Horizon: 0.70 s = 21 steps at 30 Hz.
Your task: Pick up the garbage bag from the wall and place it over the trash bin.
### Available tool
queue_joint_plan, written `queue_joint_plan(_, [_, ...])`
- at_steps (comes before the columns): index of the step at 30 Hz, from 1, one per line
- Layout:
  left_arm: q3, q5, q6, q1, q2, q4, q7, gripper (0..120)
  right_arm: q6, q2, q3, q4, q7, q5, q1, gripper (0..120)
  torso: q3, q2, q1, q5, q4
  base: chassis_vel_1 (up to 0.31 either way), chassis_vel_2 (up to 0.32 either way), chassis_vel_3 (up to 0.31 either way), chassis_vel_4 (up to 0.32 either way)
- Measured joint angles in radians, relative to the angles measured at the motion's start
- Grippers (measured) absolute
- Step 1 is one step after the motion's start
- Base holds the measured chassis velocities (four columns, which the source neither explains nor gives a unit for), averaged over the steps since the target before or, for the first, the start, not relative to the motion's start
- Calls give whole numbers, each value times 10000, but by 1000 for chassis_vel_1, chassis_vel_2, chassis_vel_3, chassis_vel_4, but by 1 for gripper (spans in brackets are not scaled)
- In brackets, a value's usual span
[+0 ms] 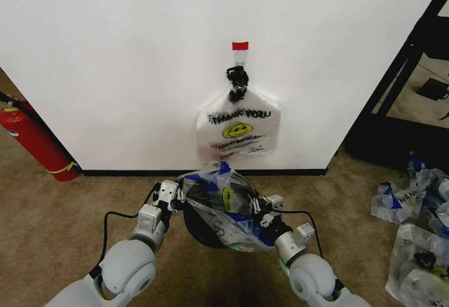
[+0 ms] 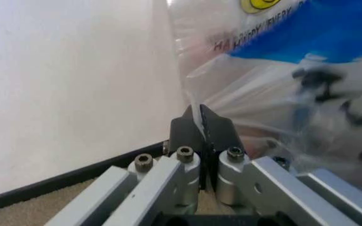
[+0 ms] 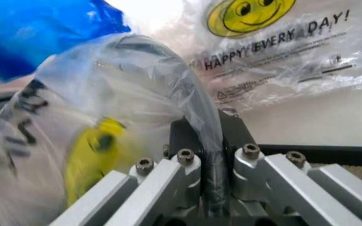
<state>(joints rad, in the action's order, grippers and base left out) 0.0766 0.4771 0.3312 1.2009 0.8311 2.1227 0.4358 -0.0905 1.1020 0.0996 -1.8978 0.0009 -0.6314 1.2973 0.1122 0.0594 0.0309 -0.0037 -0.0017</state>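
Right over the trash bin (image 1: 203,226), both hands pinched shut on the garbage bag (image 1: 224,209): left hand (image 1: 168,196) & right hand (image 1: 266,212) at opposite sides, stretched w/ mouth above rim.

Take the trash bin (image 1: 203,230) as your mark. The garbage bag (image 1: 228,209) lies over the bin's top. Your left tool (image 1: 170,196) is at the bin's left side and your right tool (image 1: 265,212) at its right, each pinching an edge of the bag. The wall (image 1: 105,76) is just behind the bin. A bundle of bags (image 1: 237,133) hangs on the wall, above the bin. A heap of bags (image 1: 414,223) lies far right of the bin.
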Motion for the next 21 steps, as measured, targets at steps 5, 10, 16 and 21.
queue_joint_plan(5, [60,21,47,-149,-82,-234,-48,0,15,-184,195,-118,-228,-199,94,0,0,0,0,0,0,0,0,0,0])
queue_joint_plan(10, [70,82,176,-164,-99,-321,-185,0,-18,-255,299,-118,-445,-709,81,0,0,0,0,0,1,0,0,0,0])
queue_joint_plan(16, [70,184,227,-83,-100,-392,-482,0,-336,-222,323,-17,-752,-1345,-3,0,0,0,0,1,1,0,0,0,0])
queue_joint_plan(21, [71,487,141,-8,-93,-389,-737,0,-587,-159,322,59,-1070,-1959,-99,0,0,0,0,0,2,0,0,0,0])
